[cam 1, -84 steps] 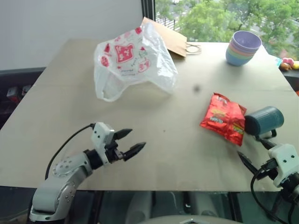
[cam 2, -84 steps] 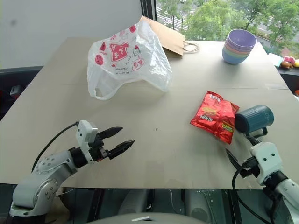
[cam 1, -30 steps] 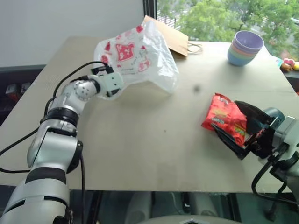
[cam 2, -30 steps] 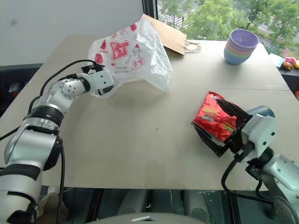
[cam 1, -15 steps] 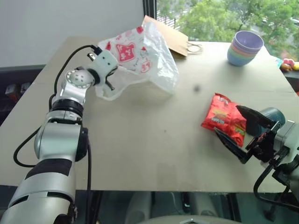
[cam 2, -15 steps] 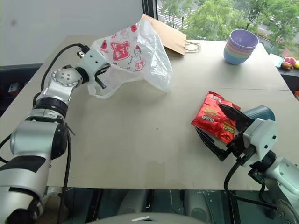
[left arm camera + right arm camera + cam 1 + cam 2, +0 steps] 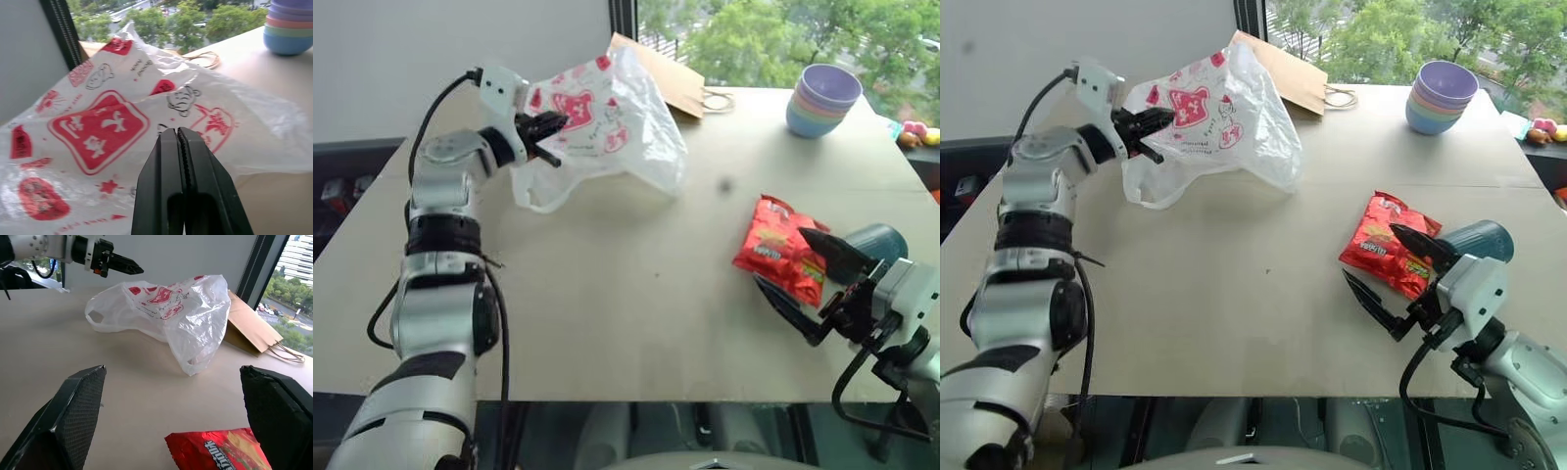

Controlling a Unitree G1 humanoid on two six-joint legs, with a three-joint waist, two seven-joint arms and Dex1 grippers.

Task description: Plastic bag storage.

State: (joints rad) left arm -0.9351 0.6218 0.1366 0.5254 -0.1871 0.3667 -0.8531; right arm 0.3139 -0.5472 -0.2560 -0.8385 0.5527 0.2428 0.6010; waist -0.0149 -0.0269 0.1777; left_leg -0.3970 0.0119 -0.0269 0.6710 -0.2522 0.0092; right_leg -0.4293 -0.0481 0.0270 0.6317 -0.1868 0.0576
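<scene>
I see the plastic bag [image 7: 602, 122] lying crumpled on the far left part of the table [image 7: 636, 294], puffed up rather than flat. Its long axis runs roughly across the table, from the handle loops at its left, near my left arm, to the bulging closed end at its right, which leans against the brown paper bag [image 7: 671, 78] behind it. The open mouth faces left and toward me.

My left gripper [image 7: 553, 125] sits at the bag's upper left edge, raised off the table and pointing across toward the right. Its fingers [image 7: 183, 161] are pressed together with no gap. From the right wrist view the tips appear clear of the film, so I cannot tell that any plastic is caught.

My right gripper [image 7: 1396, 284] hovers high at the near right of the table, jaws spread wide and holding nothing, well apart from the plastic bag. The red snack packet [image 7: 1386, 240] lies just beyond its fingers.
</scene>
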